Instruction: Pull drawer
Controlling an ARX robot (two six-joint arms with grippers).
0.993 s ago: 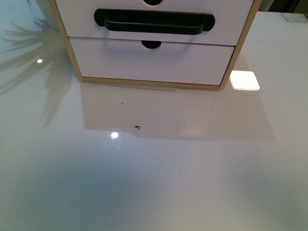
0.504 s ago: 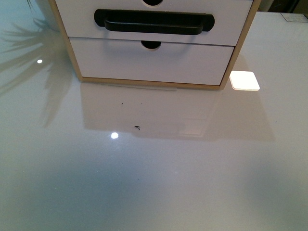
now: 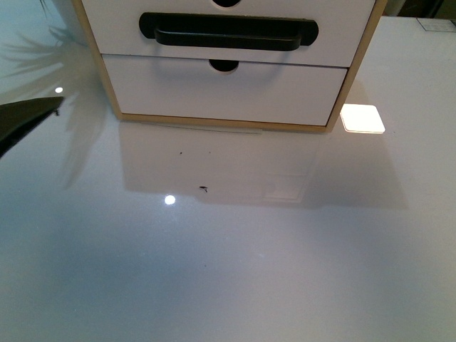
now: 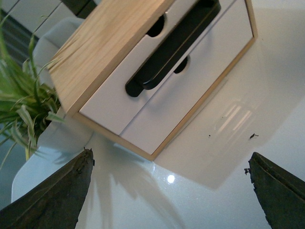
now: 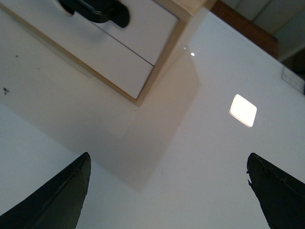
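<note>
1. A small wooden cabinet (image 3: 96, 64) stands toward the far edge of the glossy white table (image 3: 228, 271), its front facing the robot.
2. The drawer (image 3: 340, 28) is the upper of the two fronts in the front view. It is white, with a long black handle (image 3: 228, 32) set across its middle, and it sits flush in the wooden frame, fully closed.
3. Directly under it is the lower drawer (image 3: 228, 92), plain white with a semicircular notch in its top edge, also closed.
4. Both drawers are closed, so nothing of their insides can be seen.
5. The left gripper (image 4: 169, 160) hangs over the table in front of the cabinet, its fingers wide apart and holding nothing. One dark finger (image 3: 21, 117) shows at the left edge of the front view, well apart from the cabinet.
6. The right gripper (image 5: 167, 159) is also over the bare table, off the cabinet's right front corner. Its fingers are spread and empty.
7. A plant (image 4: 19, 105) with green striped leaves stands beside the cabinet's left side.
8. A bright square patch of light (image 3: 362, 119) lies on the table just beside the cabinet's right front corner.
9. A small dark speck (image 3: 204, 189) lies on the table in front of the cabinet.
</note>
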